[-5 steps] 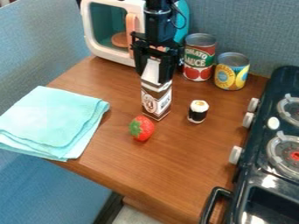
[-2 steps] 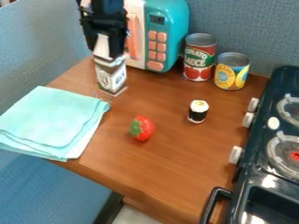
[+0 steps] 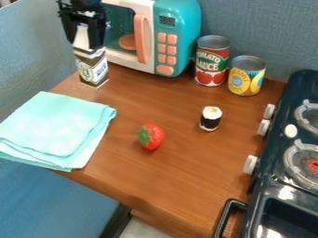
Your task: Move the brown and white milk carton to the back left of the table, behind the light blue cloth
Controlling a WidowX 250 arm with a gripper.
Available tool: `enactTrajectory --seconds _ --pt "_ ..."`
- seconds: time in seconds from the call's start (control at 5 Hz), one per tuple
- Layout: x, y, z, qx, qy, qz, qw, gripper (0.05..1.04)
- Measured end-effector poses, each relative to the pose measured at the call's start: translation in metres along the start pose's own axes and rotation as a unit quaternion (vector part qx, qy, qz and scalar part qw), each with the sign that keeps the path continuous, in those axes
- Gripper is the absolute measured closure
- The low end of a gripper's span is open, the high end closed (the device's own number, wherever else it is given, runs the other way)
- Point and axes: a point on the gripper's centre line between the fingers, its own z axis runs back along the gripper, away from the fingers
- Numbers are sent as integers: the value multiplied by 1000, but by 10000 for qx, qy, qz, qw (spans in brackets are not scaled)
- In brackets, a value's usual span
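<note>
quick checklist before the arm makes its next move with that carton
1. Carton held by the hand: ok, its top is between the fingers
2. Carton's base off the table: cannot tell, any gap is too small to judge
3. Carton apart from the towel: ok, bare wood shows between them
4. Carton clear of the microwave: cannot tell, they overlap in this view
5. Strawberry apart from the carton: ok, it lies well away from it
6. Red can and yellow can upright: ok, both stand by the back wall
</note>
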Motion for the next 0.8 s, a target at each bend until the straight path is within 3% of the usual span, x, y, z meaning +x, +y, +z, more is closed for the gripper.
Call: enactTrajectory --seconds 0.2,0.8 --pt "7 11 -8 216 143 -43 9997 264" --pt "12 15 -16 291 203 6 9994 264"
